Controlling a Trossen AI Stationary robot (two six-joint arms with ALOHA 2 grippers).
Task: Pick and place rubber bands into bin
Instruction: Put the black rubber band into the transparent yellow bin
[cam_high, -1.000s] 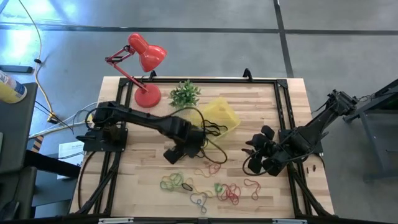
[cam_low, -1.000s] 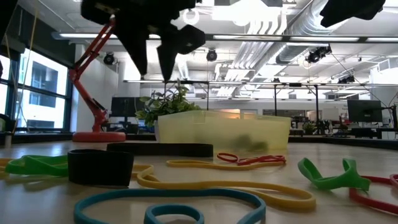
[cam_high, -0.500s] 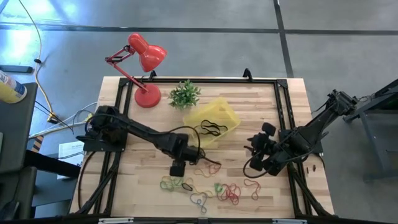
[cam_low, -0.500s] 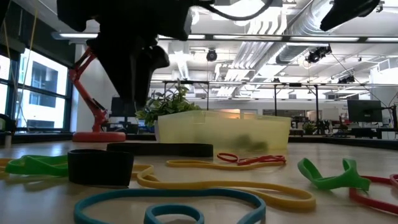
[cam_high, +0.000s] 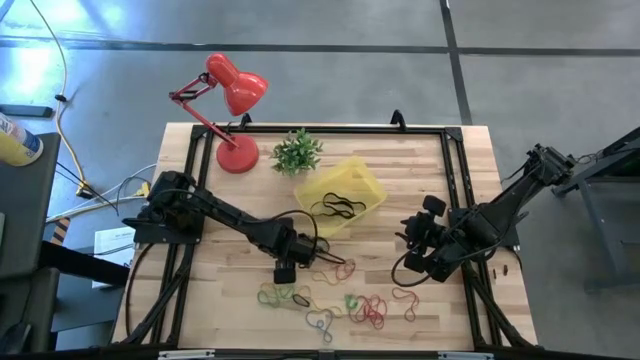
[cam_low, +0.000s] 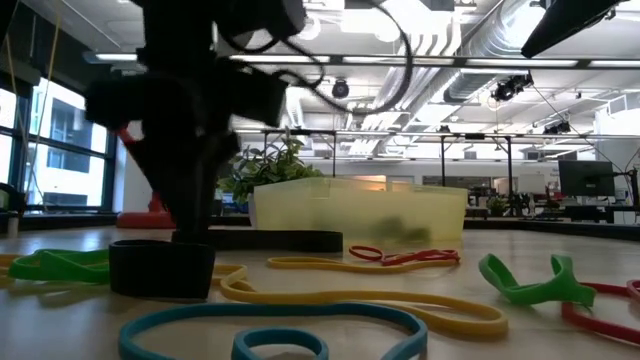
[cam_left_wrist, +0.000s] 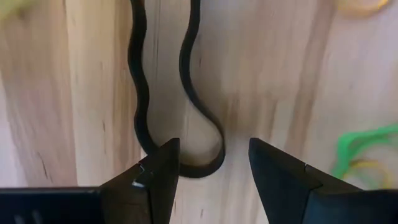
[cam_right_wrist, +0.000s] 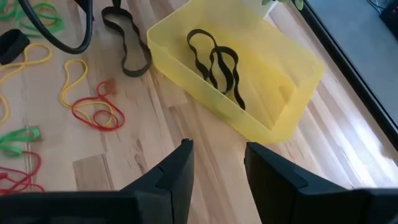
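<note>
Broadly, we see a wooden surface (cam_high: 420, 170) framed by black rails, with our two arms reaching in from either side. At the back stand a red lamp (cam_high: 232, 95) and a green plant (cam_high: 297, 151), both well clear of the work. The bin (cam_high: 342, 192) sits near the middle, just in front of the plant, and it holds black bands (cam_right_wrist: 214, 62), so we judge the job begun but far from finished.

Most of the bands (cam_high: 340, 305) lie loose along the front edge: green, yellow, orange and red loops in a scattered heap, and one more black band (cam_left_wrist: 186, 112) between the heap and the bin.

Our left claw (cam_high: 284, 270) is down at that black band, fingers apart, with the loop's end lying between them on the wood; nothing is clamped yet. Our right claw (cam_high: 418, 245) hangs near the right rail, fingers apart and empty, pointing toward the bin.

What stands in the way is little. The black band lies apart from the coloured loops, so we expect a clean pick. The heap is another matter: several loops overlap, and one grab may drag up neighbours.
</note>
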